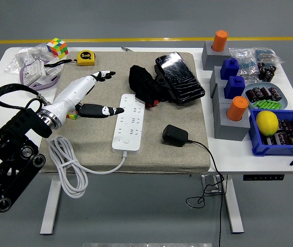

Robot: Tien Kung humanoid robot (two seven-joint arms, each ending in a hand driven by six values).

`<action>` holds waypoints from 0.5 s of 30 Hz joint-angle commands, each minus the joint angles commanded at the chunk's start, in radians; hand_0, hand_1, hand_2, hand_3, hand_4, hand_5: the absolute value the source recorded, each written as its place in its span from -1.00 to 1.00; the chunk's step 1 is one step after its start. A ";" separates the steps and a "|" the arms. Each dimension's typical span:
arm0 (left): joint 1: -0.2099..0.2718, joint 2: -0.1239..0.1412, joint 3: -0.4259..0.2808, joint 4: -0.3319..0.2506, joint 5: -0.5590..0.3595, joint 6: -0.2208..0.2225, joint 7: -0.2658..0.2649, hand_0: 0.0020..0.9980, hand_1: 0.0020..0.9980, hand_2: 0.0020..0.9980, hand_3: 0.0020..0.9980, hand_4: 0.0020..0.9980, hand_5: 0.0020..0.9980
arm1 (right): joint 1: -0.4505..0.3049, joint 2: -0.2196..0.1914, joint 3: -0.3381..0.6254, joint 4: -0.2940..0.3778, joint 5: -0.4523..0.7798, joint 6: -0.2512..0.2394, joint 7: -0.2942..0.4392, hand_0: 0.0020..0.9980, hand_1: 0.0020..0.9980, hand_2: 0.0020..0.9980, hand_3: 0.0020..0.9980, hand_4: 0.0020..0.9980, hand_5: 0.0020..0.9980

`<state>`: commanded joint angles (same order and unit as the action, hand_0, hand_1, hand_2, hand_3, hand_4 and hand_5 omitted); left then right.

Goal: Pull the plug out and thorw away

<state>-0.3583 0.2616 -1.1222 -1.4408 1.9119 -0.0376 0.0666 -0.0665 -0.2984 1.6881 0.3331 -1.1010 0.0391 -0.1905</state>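
- Black and squat, the plug (175, 135) lies unplugged on the beige mat (151, 154), just right of the power strip's near end; its long axis runs left to right, and its black cable (212, 164) leaves the right end and drops over the table's (249, 164) near edge.
- White, the power strip (129, 121) lies with its long axis near to far, slightly tilted; its own white cord (69, 167) exits the near end and coils to the strip's left, over the mat's corner.
- No writing on the plug or strip is readable from my view.
- My left hand (87, 98) is left of the strip's far half, fingers loosely spread and grasping nothing; the dark thumb (101, 111) reaches right until its tip is just over the strip's left edge, while the other fingertips (104, 75) point away, further back.
- Beyond the strip sit a black bundle (145, 85) and a glossy black pack (180, 77).
- Farther left of the strip, at the far edge, are a yellow tape measure (86, 57), its label too small to read, and a colour cube (57, 47).
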 joint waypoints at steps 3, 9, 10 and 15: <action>0.000 0.003 0.000 -0.001 0.001 0.001 0.000 0.72 0.74 0.81 0.83 1.00 0.00 | 0.003 0.000 -0.006 0.003 0.003 -0.002 0.001 0.14 0.32 0.33 0.15 0.99 -0.06; 0.000 0.010 0.011 0.000 0.001 0.000 -0.001 0.72 0.74 0.81 0.83 1.00 0.00 | -0.003 0.007 -0.005 0.001 -0.001 0.002 -0.001 0.14 0.32 0.33 0.16 0.99 -0.06; -0.001 0.012 0.012 0.000 0.002 0.000 0.000 0.72 0.74 0.81 0.83 1.00 0.00 | -0.004 0.010 -0.004 0.001 -0.001 0.003 -0.002 0.14 0.32 0.33 0.16 0.99 -0.06; -0.001 0.022 0.015 -0.004 0.004 0.001 -0.001 0.72 0.74 0.81 0.83 1.00 0.00 | -0.003 0.011 -0.009 0.002 0.000 0.004 -0.005 0.14 0.32 0.33 0.16 0.99 -0.06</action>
<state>-0.3591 0.2834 -1.1076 -1.4447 1.9157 -0.0367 0.0657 -0.0697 -0.2873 1.6786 0.3352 -1.1010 0.0433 -0.1957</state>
